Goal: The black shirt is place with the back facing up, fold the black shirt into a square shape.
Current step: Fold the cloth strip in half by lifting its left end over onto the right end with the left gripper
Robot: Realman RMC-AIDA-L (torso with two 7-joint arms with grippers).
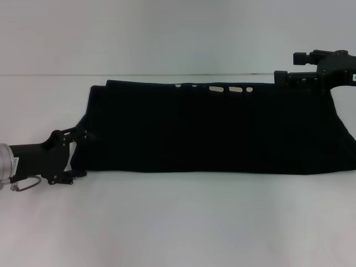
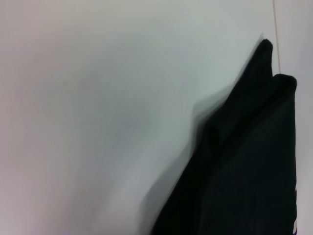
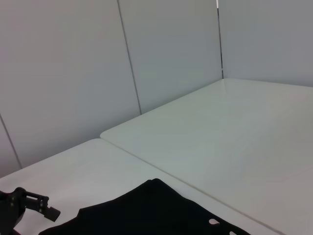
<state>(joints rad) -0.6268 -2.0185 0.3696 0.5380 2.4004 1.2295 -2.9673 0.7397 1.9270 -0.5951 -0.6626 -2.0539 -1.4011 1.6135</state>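
Nearest the tabletop's (image 1: 178, 222) front edge, the left gripper (image 1: 78, 156) meets the near left corner of the large soft black cloth shirt (image 1: 217, 133); its fingers are open, not clamped. The shirt lies as a long folded band across the middle, white lettering peeking along its far edge. High above the far right corner sits the right gripper (image 1: 311, 75), equally open. Light and limp, it should be held by its corners.

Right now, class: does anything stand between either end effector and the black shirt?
Nothing visible does. The left end effector is already at the near left corner of the black shirt, and the right end effector is high above its far right edge. Only bare white table surrounds the cloth.
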